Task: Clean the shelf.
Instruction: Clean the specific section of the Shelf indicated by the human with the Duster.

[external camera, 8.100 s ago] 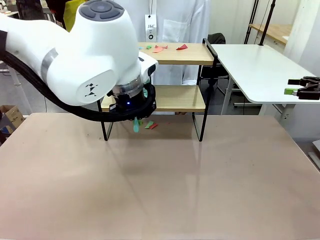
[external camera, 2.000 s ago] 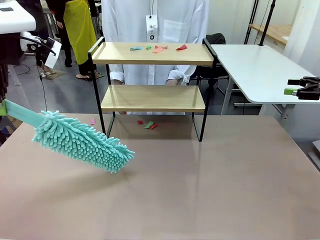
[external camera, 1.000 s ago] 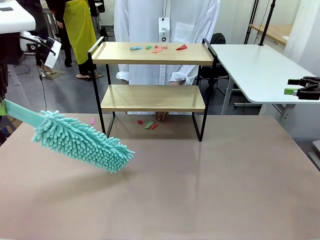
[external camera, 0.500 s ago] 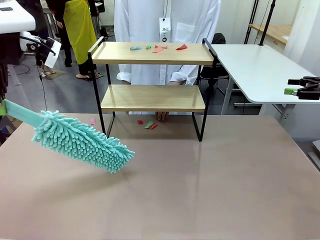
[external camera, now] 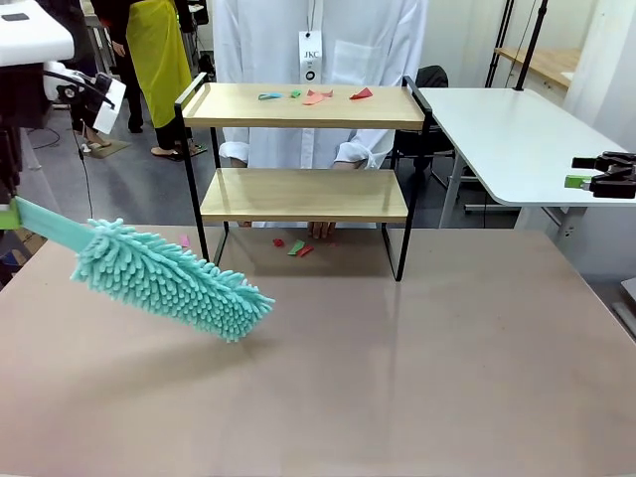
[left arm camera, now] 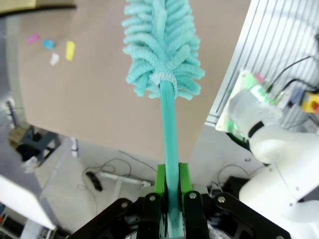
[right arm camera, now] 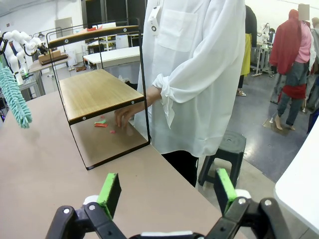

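Teal duster (external camera: 174, 280) hung tilted at frame left above the table (external camera: 397, 378), clenched in the left pincer (left arm camera: 172, 175); right pincer (right arm camera: 167, 191) stood released. Paper scraps (external camera: 313, 96) lay atop the shelf (external camera: 303, 194).

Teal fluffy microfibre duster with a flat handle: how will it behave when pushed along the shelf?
The teal fluffy microfibre duster probably squashes softly, its loose strands bending. It looks light: the left end effector holds it out by the thin flat handle alone. That handle may flex under pressure on the two-tier wooden shelf.
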You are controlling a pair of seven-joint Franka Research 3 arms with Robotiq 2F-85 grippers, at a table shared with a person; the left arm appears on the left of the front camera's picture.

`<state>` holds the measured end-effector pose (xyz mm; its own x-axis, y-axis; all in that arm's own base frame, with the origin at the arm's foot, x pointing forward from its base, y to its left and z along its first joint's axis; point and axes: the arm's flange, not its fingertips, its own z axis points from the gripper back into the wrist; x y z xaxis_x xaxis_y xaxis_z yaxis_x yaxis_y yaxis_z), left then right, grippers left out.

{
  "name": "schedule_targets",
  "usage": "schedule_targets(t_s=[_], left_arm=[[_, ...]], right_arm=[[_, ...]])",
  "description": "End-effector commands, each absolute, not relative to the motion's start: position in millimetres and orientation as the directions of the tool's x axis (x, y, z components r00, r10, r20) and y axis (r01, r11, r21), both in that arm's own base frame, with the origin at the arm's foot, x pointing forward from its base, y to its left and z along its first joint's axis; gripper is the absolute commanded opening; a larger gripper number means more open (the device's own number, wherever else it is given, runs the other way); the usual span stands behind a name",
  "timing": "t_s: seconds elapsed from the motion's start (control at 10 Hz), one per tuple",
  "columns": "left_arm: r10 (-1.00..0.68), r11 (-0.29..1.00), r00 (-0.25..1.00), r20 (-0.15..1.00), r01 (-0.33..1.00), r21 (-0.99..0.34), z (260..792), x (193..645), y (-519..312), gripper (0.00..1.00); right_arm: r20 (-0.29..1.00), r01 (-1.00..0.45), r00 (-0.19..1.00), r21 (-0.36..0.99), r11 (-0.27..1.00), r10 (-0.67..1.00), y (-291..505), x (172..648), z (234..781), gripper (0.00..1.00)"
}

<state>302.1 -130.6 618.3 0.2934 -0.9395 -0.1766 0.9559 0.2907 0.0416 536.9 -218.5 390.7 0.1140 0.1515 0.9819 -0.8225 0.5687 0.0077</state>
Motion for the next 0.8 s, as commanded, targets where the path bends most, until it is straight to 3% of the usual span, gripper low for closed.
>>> schedule_targets(t_s=[0.0,0.3,0.7], left_arm=[[-0.966,0.253,0.253,-0.045,0.967,0.015,604,291,-135,0.13],[-0.934,0.327,0.333,0.127,0.943,-0.068,567,289,-161,0.13],[-0.747,0.624,0.631,0.21,0.774,-0.107,515,276,-237,0.13]], right_arm=[[0.979,-0.821,0.13,0.017,0.57,0.158,-217,537,394,1.0],[0.979,-0.821,0.13,0.017,0.57,0.158,-217,537,394,1.0],[0.979,-0.821,0.13,0.017,0.57,0.158,-217,537,394,1.0]])
